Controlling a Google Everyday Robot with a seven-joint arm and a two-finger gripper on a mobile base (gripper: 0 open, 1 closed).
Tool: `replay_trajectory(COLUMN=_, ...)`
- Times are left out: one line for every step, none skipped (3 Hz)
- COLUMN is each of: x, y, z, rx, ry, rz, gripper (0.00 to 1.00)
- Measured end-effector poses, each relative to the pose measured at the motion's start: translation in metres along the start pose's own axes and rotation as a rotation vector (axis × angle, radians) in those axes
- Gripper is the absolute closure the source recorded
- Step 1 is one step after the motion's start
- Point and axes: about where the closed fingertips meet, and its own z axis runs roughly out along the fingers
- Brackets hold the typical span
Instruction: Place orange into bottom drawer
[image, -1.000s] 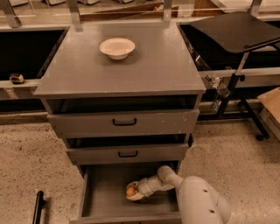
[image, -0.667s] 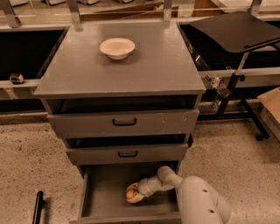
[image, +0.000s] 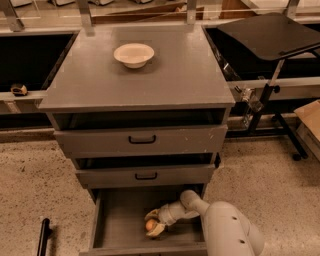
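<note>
The robot's white arm (image: 227, 234) reaches down from the right into the pulled-out bottom drawer (image: 117, 227). Its pincer (image: 154, 223) is opening around the orange (image: 150, 226), low over the drawer's plain grey floor near the middle. The fruit was brought this deep, it appears, so it can be let go without dropping and rolling. Whether it already touches the floor cannot be told from here. The drawer stands well open to give the arm room beneath the two upper drawers (image: 142, 141), which are only partly pulled out. A cream bowl (image: 133, 54) sits apart on the grey counter (image: 175, 82) above, playing no part. Compared with a second ago, little has moved: the pincer and its fruit have sunk only slightly toward the drawer's front, the grip is being released, and the bowl and drawers are where they were. The placing looks nearly done, with the release under way.
</note>
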Motion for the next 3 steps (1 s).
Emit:
replay_trajectory(x=-0.013, y=0.003, z=-0.002, rx=-0.027, ry=0.010, rz=-0.077, gripper=0.00)
replay_trajectory(x=-0.037, y=0.010, z=-0.032, rx=-0.002, ry=0.021, rz=-0.215, gripper=0.00)
replay_trajectory(x=-0.066, y=0.019, z=-0.089, rx=0.094, ry=0.028, rz=-0.364, gripper=0.00)
